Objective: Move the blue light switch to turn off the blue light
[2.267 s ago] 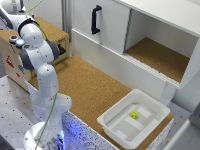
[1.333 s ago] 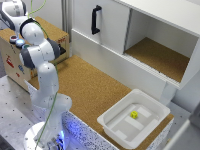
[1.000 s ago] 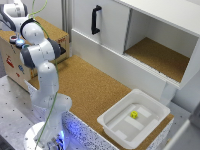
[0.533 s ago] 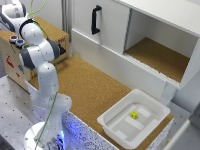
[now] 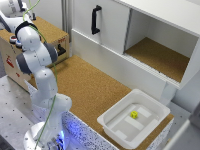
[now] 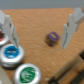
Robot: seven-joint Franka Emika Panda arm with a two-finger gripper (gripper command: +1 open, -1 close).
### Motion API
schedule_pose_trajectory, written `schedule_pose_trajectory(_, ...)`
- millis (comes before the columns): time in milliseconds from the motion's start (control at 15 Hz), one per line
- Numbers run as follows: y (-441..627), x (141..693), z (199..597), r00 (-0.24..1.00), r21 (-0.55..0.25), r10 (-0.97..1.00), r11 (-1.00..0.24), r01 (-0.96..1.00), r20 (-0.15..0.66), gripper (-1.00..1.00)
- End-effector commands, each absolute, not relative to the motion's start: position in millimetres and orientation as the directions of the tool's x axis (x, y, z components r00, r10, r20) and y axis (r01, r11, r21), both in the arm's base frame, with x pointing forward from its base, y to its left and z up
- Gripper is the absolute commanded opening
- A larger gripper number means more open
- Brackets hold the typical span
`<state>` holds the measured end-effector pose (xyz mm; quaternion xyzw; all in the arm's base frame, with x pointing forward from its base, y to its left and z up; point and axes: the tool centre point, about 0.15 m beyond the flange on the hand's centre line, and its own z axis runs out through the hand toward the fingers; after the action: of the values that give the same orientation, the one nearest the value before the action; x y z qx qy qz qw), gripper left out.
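Wrist view gave me the clearest look: the tool (image 6: 40, 30) hung over a cork-brown surface with its two pale fingers (image 6: 9, 29) spread wide apart and nothing between them. Beside one finger I saw the blue light (image 6: 10, 53), a round pale-blue cap in a pale rim, sitting between a red cap (image 6: 2, 36) that was mostly cut off at the picture's edge and a green cap (image 6: 28, 74). The three caps stood in a close row. A small purple knob (image 6: 52, 38) sat on the brown surface between the fingers, nearer the other finger (image 6: 73, 24), and apart from the caps. The wrist picture was blurred, so I could not tell whether any finger touched a cap.

From the exterior view I saw the arm (image 5: 35, 52) bent over a wooden box (image 5: 15, 57) at the exterior view's left, and the tool itself was hidden behind the arm there. On the table (image 5: 90, 85) a white tray (image 5: 147, 127) held a small yellow block (image 5: 134, 114), well apart from the box. Behind it stood a white cabinet (image 5: 112, 27) with a black handle (image 5: 95, 19).
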<state>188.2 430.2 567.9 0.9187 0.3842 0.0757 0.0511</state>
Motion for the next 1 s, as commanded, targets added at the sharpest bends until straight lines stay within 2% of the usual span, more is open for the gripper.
schedule_pose_trajectory(0, 310.9, 197.6, 522.4, 0.846, -0.136, 0.409, -0.869, 0.475, 0.342, 1.0)
schedule_pose_trajectory(267, 276.5, 182.9, 499.1, 0.918, -0.095, 0.248, -0.953, 0.289, 0.31, 1.0)
schedule_pose_trajectory(467, 272.0, 171.6, 469.4, 0.948, -0.117, 0.1, -0.983, 0.141, 0.303, 1.0)
schedule_pose_trajectory(533, 274.7, 170.8, 464.9, 0.948, -0.137, 0.072, -0.983, 0.12, 0.309, 1.0)
schedule_pose_trajectory(933, 274.7, 170.8, 464.9, 0.948, -0.137, 0.072, -0.983, 0.12, 0.309, 1.0)
